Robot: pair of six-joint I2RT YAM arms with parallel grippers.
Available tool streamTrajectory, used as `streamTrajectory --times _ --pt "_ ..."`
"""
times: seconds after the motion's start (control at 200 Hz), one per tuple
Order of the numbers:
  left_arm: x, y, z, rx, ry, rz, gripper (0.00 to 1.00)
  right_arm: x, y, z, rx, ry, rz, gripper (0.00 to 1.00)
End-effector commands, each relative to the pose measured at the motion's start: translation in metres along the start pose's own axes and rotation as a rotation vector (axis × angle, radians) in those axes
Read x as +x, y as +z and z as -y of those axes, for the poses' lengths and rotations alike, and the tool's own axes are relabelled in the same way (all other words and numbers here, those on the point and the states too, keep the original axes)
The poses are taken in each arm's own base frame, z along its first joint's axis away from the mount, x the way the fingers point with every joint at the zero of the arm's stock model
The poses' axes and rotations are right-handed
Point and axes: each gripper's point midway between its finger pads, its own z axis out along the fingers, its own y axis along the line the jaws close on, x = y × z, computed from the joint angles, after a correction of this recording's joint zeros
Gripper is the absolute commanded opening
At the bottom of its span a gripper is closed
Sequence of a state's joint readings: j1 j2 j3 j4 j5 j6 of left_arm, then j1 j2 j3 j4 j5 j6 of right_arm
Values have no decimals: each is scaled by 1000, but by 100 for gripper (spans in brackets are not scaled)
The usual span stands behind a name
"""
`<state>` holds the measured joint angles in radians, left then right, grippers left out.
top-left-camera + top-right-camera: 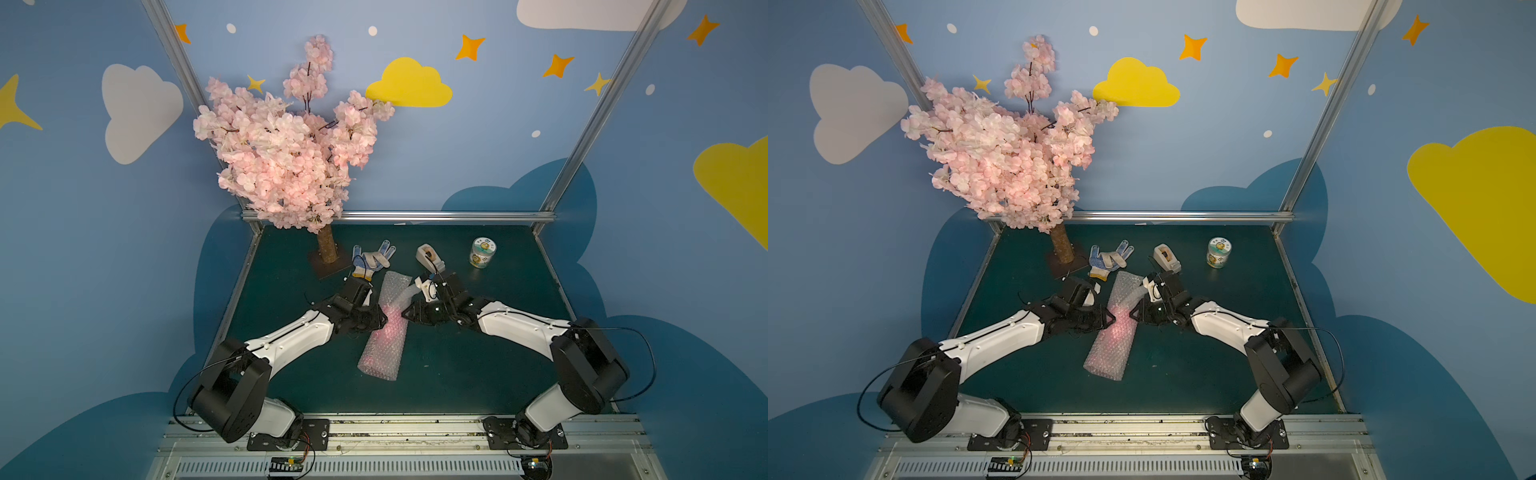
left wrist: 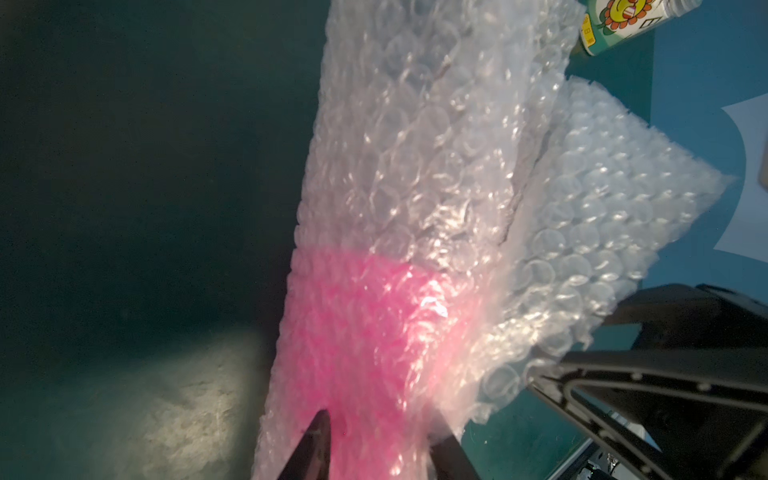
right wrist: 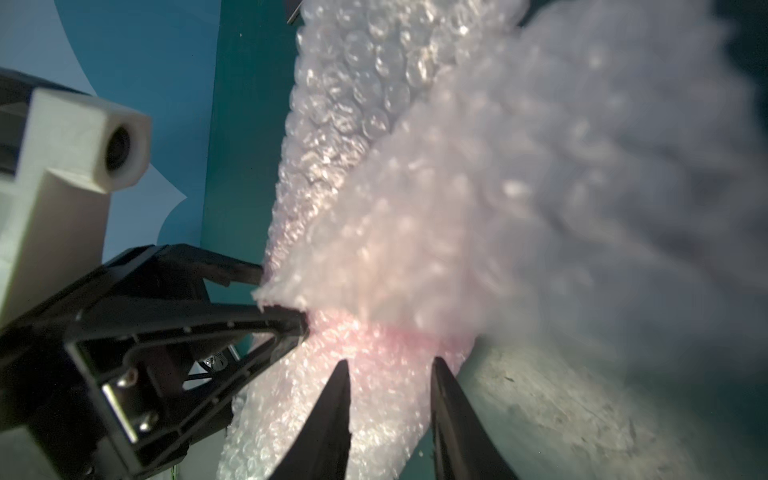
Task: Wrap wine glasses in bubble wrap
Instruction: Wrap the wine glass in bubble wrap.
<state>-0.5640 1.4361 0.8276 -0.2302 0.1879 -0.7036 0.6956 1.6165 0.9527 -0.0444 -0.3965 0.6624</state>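
Note:
The bubble wrap (image 1: 382, 353) (image 1: 1106, 353) lies rolled into a long tube on the green table, running from front to back. Through it the pink wine glass (image 1: 390, 328) (image 2: 365, 324) shows as a magenta blur at mid-length. My left gripper (image 1: 384, 322) (image 2: 382, 432) meets the tube from the left, jaws part open at the wrap around the pink part. My right gripper (image 1: 405, 313) (image 3: 390, 363) faces it from the right. It is open, and its fingers stand apart over the tube's edge. A loose flap of wrap (image 2: 602, 199) rises beside the right gripper.
A blue-dotted white glove (image 1: 372, 259), a tape dispenser (image 1: 430, 257) and a green-labelled jar (image 1: 482, 251) sit behind the tube. The pink blossom tree (image 1: 291, 158) stands at the back left on a brown base. Metal frame rails edge the table.

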Motion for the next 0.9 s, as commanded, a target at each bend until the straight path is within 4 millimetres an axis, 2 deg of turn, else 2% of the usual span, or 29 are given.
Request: streamTrajectory --times 0.0,0.155,0.305,0.34,0.37,0.405,0.666,0.891 --pt "7 2 -1 6 11 -25 35 -17 7 -21 -63 -40 15 28" --pt "10 2 2 18 18 -37 34 -18 27 -27 -111 -33 -31 25" --pt "11 2 5 22 31 -46 31 -24 33 -33 -121 -36 -26 24" --pt "12 1 5 21 35 -47 28 -27 33 -34 -120 -41 -19 24" --pt "12 1 5 21 35 -49 19 -28 33 -34 -114 -41 -17 24" --pt "12 1 5 18 37 -50 16 -31 32 -34 -110 -44 -12 24" --pt "13 4 3 12 37 -60 18 -43 33 -44 -127 -63 -10 26" --pt "13 4 4 13 46 -60 18 -50 51 -51 -159 -68 -36 26"
